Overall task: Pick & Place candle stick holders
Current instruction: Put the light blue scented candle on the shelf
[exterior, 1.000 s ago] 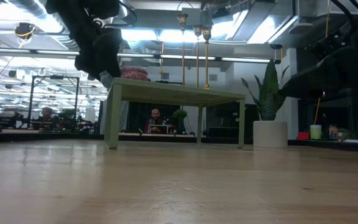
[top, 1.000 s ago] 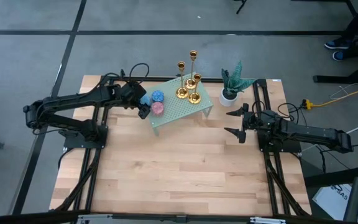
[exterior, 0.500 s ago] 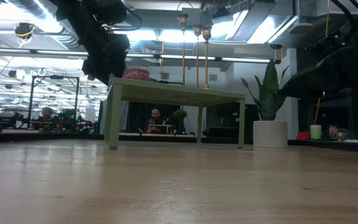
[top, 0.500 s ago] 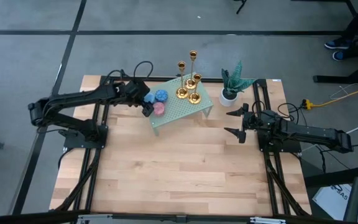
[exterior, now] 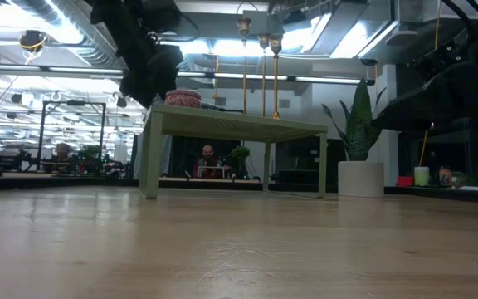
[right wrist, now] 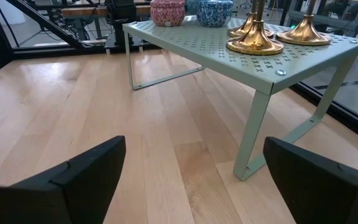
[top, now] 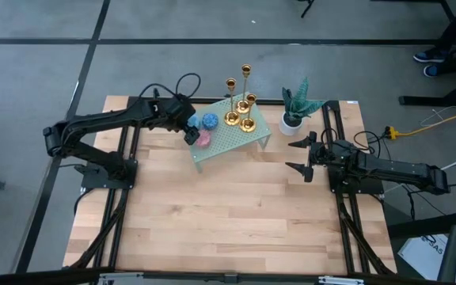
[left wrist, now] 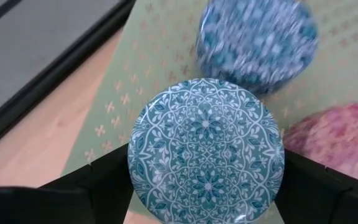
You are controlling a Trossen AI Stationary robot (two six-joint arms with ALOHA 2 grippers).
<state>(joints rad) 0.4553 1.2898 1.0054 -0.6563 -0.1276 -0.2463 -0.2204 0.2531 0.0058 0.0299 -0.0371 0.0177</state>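
Observation:
Three gold candle stick holders (top: 242, 119) stand on their round bases at the far right of a pale green perforated shelf (top: 248, 141); the bases also show in the right wrist view (right wrist: 253, 42). My left gripper (top: 190, 133) hovers over the shelf's left end, shut on a light blue patterned tin (left wrist: 207, 149). A darker blue tin (top: 210, 121) and a pink tin (top: 203, 138) sit on the shelf just beyond it. My right gripper (top: 302, 157) waits open to the right of the shelf, with nothing between its fingers. My left gripper pinches the light blue tin by its two opposite sides (left wrist: 137, 171) between its two fingers (left wrist: 98, 186). The fingers slant down from the table's left side. The tin sits between them over the shelf's left edge; I cannot tell whether its underside touches the shelf.
A potted green plant (top: 295, 111) in a white pot stands at the table's far edge, right of the shelf. Black rails (top: 125, 198) run along both sides of the wooden table. The near half of the tabletop (top: 228, 222) is bare wood.
My left gripper has gone toward the table's right and far edge, carrying the light blue tin over the shelf's left end. The darker blue tin on the shelf has shifted a little toward the candle stick holders.

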